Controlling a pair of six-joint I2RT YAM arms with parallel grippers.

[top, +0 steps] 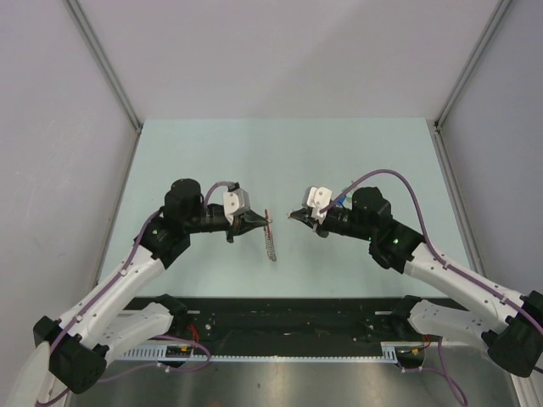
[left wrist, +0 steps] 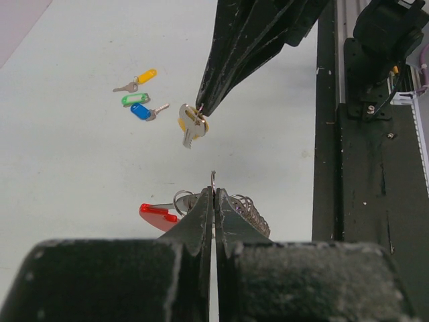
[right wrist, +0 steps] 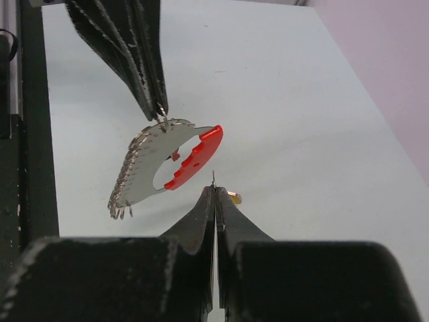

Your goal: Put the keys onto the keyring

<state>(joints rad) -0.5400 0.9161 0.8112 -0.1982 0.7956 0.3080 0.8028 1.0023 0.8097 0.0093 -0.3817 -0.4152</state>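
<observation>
Keyring (top: 270,231), held clear of the table (top: 212,153) in the gap between the two arms. Overhead view, left to right: the left gripper (top: 261,222), jaws pressed together on the top of the keyring, with the silvery chain (top: 271,246) hanging below its tip; a small gap; then the right gripper (top: 295,216), its tip pointing toward the left one, jaws likewise pressed together on something too small to make out from above.

Left wrist view: the left gripper's fingers meet on a thin wire ring (left wrist: 213,178) standing upright between their tips. The red tag (left wrist: 157,216) of the keyring juts out to the left of the fingers and the coiled chain bunches to their right. Above and apart from the ring, the right gripper reaches down from the top edge and pinches the held key (left wrist: 191,125) at its yellow-headed upper end, blade hanging down. On the table beyond, left of that key, three loose keys lie close together: yellow key (left wrist: 141,78), green key (left wrist: 135,99), blue key (left wrist: 142,111).

Right wrist view: the keyring hangs from the left gripper's tip at upper left, chain to the left, red tag to the right. The tag's lower end sits just left of the right gripper's closed tips, near but apart; a sliver of yellow shows beside those tips
</observation>
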